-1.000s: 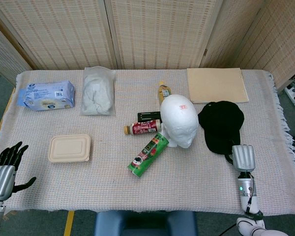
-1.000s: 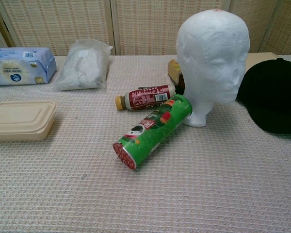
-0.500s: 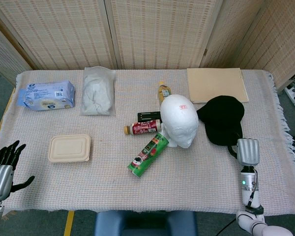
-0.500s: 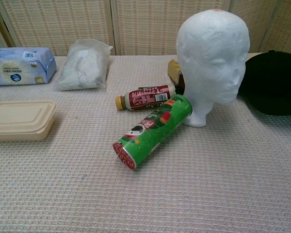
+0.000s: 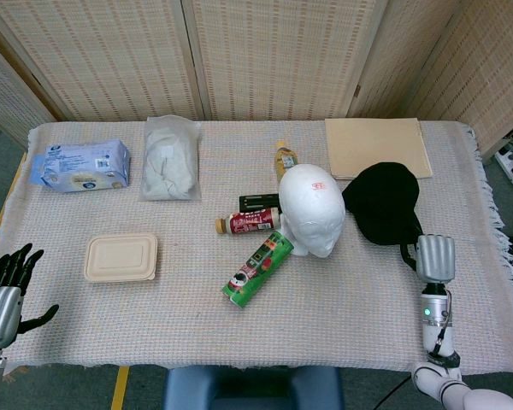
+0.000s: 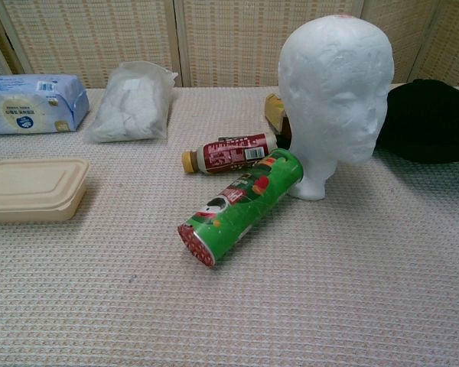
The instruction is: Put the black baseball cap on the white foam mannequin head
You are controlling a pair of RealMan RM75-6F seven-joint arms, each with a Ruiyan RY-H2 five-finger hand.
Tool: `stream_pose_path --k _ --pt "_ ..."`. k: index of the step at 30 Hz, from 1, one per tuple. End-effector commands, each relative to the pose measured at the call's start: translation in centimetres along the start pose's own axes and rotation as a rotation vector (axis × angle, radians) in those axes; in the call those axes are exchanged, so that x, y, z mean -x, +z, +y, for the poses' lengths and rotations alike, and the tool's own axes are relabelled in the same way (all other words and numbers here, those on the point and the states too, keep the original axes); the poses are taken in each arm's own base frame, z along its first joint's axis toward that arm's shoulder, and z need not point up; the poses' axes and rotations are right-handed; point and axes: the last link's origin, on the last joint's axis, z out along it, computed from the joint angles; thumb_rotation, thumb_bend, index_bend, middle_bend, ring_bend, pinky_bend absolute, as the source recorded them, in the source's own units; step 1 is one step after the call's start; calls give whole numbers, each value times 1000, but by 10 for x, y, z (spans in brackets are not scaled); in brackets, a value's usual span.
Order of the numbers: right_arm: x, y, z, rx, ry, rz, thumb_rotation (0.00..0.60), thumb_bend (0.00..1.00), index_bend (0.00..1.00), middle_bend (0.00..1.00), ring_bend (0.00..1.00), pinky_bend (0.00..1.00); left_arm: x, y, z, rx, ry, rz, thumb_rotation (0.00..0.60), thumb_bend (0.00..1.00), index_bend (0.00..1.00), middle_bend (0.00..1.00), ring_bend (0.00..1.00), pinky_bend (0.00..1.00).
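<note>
The white foam mannequin head (image 5: 313,209) stands upright at mid-table, also in the chest view (image 6: 336,92). Just right of it, the black baseball cap (image 5: 383,202) is tilted up off the cloth at its near edge; the chest view catches it too (image 6: 432,122). My right hand (image 5: 433,257) is at the cap's near right edge and grips its brim, with the fingertips hidden under the black fabric. My left hand (image 5: 4,289) hangs off the table's front left corner, fingers spread, holding nothing. Neither hand shows in the chest view.
A green snack tube (image 5: 258,268) and a red-labelled bottle (image 5: 249,223) lie against the mannequin's base. Behind it are a yellow bottle (image 5: 284,157) and a small black item (image 5: 258,202). A beige lunch box (image 5: 121,256), tissue pack (image 5: 79,165), white bag (image 5: 172,157) and tan board (image 5: 377,147) lie farther off.
My right hand has moved away from me and slightly right, and the cap's near edge has risen and shifted back with it. My left hand stayed almost still.
</note>
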Motion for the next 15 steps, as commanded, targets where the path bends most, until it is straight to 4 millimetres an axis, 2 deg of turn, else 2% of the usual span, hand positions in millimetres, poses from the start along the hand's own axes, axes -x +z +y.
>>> stream_pose_path --k 1,7,15 --pt "-8 1 0 1 35 42 600 436 603 1000 1000 1000 -1 0 0 -1 5 8 600 221 123 0 0 25" --pt "-25 11 7 39 91 118 600 461 721 1000 1000 1000 -2 0 0 -1 11 14 600 220 123 0 0 25" --pt "-65 37 12 88 145 277 600 461 776 1000 1000 1000 -1 -1 0 0 21 17 600 222 123 0 0 24"
